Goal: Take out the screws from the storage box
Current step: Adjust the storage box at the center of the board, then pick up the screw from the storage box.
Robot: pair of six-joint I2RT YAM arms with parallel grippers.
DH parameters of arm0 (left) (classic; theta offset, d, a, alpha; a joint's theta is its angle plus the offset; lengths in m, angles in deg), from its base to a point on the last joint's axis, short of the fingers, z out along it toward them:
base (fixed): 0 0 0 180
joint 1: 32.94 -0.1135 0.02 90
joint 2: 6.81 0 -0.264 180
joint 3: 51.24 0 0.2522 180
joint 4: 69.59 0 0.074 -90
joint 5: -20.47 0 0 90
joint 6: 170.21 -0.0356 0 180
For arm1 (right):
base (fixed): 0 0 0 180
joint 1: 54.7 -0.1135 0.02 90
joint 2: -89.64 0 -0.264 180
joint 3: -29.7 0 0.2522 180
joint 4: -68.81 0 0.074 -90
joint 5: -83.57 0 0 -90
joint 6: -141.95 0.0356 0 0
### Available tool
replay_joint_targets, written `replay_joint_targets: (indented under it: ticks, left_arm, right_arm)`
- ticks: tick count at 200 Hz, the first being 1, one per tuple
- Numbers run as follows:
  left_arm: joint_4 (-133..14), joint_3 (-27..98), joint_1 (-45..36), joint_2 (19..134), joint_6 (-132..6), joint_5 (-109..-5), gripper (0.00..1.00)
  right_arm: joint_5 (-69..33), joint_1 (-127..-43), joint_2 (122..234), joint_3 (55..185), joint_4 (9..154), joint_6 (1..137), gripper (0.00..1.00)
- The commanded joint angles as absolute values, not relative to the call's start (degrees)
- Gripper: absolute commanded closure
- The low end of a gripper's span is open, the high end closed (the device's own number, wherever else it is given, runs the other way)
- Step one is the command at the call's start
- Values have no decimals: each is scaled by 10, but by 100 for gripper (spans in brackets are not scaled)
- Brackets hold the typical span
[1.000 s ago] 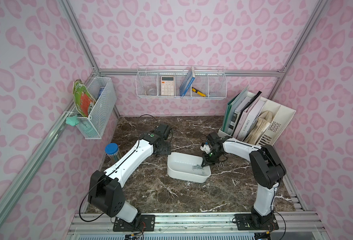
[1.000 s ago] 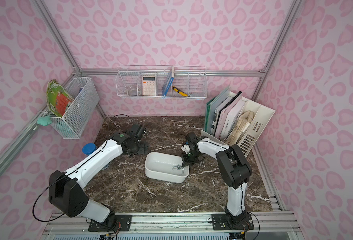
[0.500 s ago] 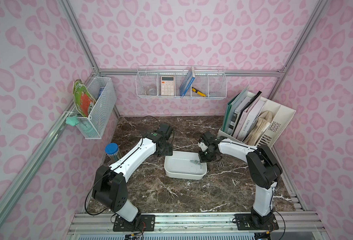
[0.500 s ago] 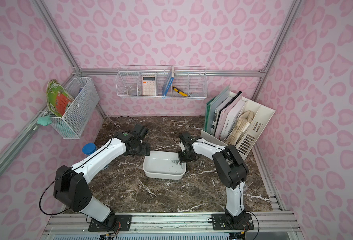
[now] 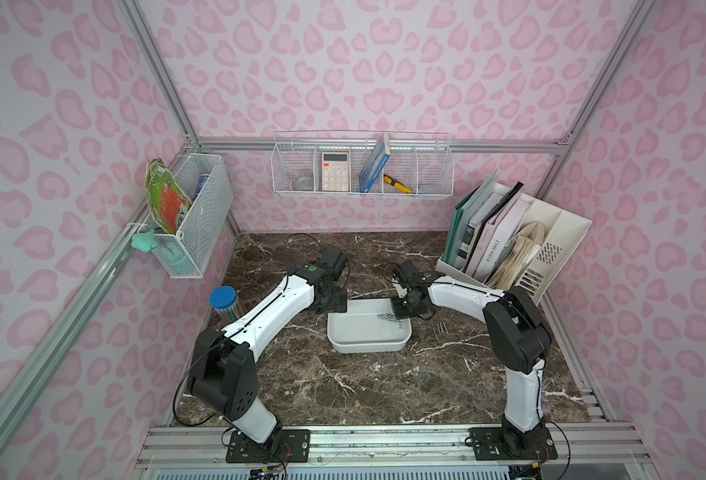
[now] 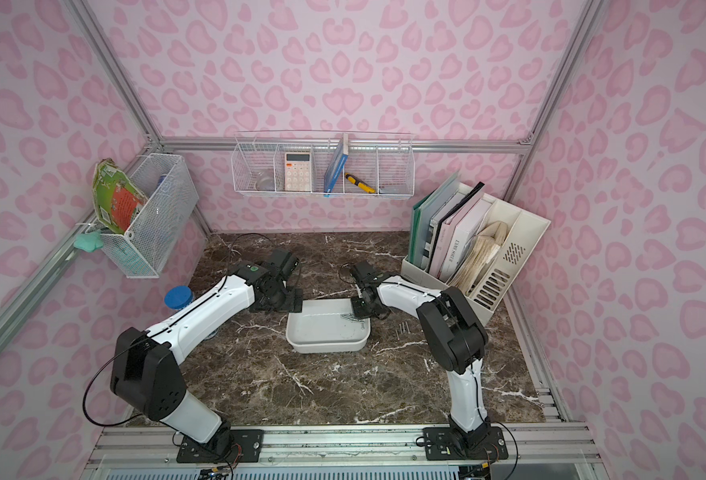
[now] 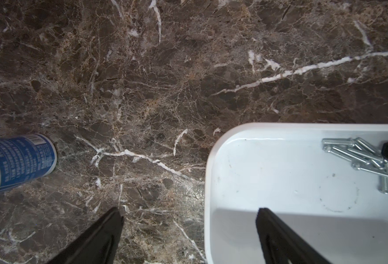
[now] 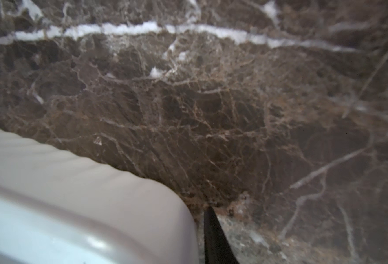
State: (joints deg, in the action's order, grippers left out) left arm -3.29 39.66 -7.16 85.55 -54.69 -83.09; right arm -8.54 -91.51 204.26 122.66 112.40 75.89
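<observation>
Left side: your left tool [image 7: 188, 210] is spread wide. One finger [image 7: 101, 230] hangs over the worktop [image 7: 142, 91] and the other over the box floor. The short wall of the storage box [image 5: 368, 347] lies between them, apparently untouched.
Right side: your right tool [image 5: 401, 309] sits at the neighbouring box corner, with one finger [image 8: 213, 237] just outside the wall. I cannot tell whether it pinches the wall or stands clear.
Heap: the screws [image 7: 357, 155] lie flat in a small pile on the box floor. They are just beside the right tool's inner tip and well apart from the left tool.
Outside: a few loose screws [image 5: 440, 330] lie on the worktop, near the right tool's outer side.
Handling: I judge them light, stiff and smooth. They will likely roll, slip from a slack pinch, or lift in twos.
Hold: take one across mid-shank, fingers square to its length. The stray screw [image 7: 384, 185] beside the heap looks easiest.
Box: it is probably light plastic, so expect it to slide if you nudge it.
Progress: partly emptied, by my reading.
</observation>
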Motion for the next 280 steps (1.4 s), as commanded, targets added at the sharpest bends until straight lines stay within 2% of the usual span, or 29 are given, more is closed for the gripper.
replay_joint_targets:
  ticks: [1, 35, 95, 143, 162, 228, 280]
  left_arm:
    - [-29, 401, -71, 857, -549, -826, 4]
    - [-29, 402, -70, 859, -549, -818, 4]
    - [-26, 403, -69, 863, -549, -830, 4]
    - [-23, 406, -69, 866, -549, -833, 4]
    - [-24, 404, -69, 869, -547, -833, 4]
    - [-34, 401, -70, 871, -545, -814, 3]
    - [-49, 393, -87, 868, -540, -777, 3]
  right_arm:
    - [-51, -917, 2042, 1238, 1124, 762, 73]
    - [-49, -918, 2042, 1252, 1127, 763, 70]
    - [-12, -921, 1996, 1257, 1128, 738, 69]
    - [18, -952, 1920, 1220, 1081, 647, 75]
    - [-4, -969, 1902, 1185, 1058, 609, 77]
    - [-39, -971, 1952, 1186, 1063, 598, 77]
    - [-27, -975, 1978, 1193, 1065, 578, 70]
